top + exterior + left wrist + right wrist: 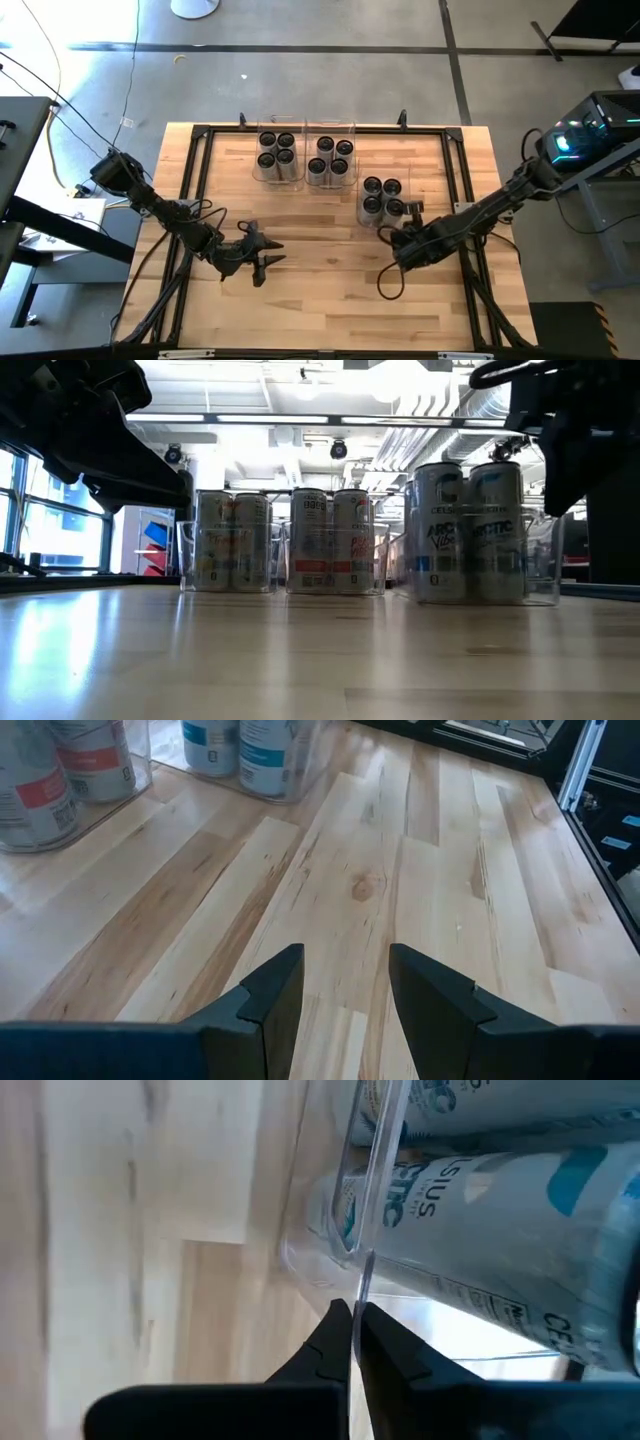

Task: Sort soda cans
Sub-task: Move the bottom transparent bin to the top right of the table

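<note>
Four "ARCTIC"-labelled soda cans point(468, 532) in the rightmost clear bin point(545, 575)

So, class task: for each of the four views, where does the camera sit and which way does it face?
High: overhead, facing down; both arms, three bins of soda cans.
Low: tabletop level, facing the bins; dark arm parts above.
Left wrist: behind the open left gripper, over bare table.
Right wrist: behind the shut right gripper, pinching the right bin wall.
High and low share all three bins.
</note>
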Controlling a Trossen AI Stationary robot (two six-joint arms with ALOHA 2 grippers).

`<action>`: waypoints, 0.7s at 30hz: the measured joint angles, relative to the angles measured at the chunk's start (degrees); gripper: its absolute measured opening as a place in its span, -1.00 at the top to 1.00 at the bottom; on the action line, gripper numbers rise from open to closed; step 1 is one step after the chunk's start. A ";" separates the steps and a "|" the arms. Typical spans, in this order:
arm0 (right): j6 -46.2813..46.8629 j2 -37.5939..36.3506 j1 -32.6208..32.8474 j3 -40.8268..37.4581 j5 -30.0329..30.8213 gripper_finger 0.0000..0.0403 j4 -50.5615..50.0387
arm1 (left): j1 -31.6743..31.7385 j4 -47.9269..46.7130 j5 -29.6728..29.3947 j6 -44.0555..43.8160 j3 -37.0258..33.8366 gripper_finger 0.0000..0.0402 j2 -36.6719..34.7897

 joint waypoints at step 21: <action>20.75 0.30 1.27 15.90 -2.17 0.16 -10.32 | 0.00 -0.02 0.09 -0.07 0.00 0.29 0.00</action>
